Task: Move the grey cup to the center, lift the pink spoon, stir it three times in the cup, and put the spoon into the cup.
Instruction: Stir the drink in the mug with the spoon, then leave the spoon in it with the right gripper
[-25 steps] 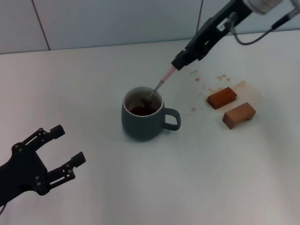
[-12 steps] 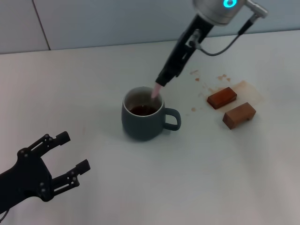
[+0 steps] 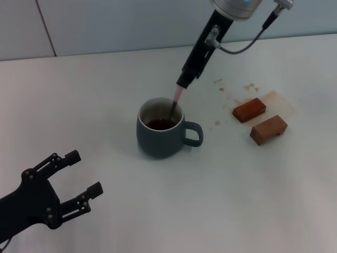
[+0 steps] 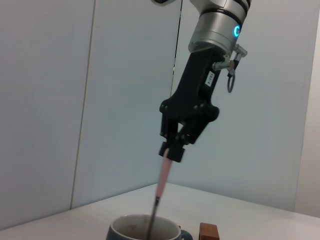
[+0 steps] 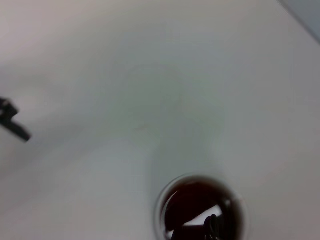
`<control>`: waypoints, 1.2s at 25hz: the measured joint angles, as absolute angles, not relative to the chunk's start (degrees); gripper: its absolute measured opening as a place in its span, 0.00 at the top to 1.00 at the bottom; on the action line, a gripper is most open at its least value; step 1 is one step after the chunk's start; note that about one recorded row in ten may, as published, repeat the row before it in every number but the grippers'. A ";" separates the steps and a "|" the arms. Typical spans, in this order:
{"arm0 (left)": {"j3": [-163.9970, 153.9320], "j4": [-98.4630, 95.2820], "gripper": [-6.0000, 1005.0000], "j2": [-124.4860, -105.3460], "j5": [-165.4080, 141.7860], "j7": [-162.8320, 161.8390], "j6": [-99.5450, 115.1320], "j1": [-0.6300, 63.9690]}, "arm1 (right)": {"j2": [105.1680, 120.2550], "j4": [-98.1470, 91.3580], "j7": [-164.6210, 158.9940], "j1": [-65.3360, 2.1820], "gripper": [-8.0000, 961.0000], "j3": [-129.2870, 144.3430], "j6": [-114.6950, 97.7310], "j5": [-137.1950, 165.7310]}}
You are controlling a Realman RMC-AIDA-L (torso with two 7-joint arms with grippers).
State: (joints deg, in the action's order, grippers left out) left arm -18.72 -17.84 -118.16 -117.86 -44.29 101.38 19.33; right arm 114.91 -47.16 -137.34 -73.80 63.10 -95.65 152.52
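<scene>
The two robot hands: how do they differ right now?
The right hand hangs above the grey cup, shut on the pink spoon, whose tip dips into the cup. The left hand is open, holds nothing and sits low near the table's front edge, apart from the cup. Both are black.

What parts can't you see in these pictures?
- Spoon bowl: head view, sunk in the cup.
- Cup: left wrist view, bottom edge cuts off all but the rim.
- Right gripper: right wrist view, only the fingertips show.
- Left gripper: right wrist view, only a black tip at the edge.
</scene>
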 joint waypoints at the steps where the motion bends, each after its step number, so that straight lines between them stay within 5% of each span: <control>1: -18.72 -17.84 0.14 -118.17 -117.87 -44.29 101.40 19.33 | 114.91 -47.16 -137.34 -73.80 0.85 63.10 -95.65 152.52; 9: -18.72 -17.84 0.14 -118.20 -117.86 -44.30 101.57 19.33 | 115.84 -45.82 -136.71 -75.36 0.85 62.51 -94.32 152.03; 18: -18.79 -17.84 0.14 -118.21 -117.86 -44.30 101.66 19.31 | 114.60 -42.47 -137.54 -77.75 0.85 62.85 -95.46 153.89; 30: -18.81 -17.84 0.14 -118.20 -117.86 -44.30 101.79 19.11 | 115.43 -42.10 -136.41 -77.99 0.84 62.59 -93.24 155.34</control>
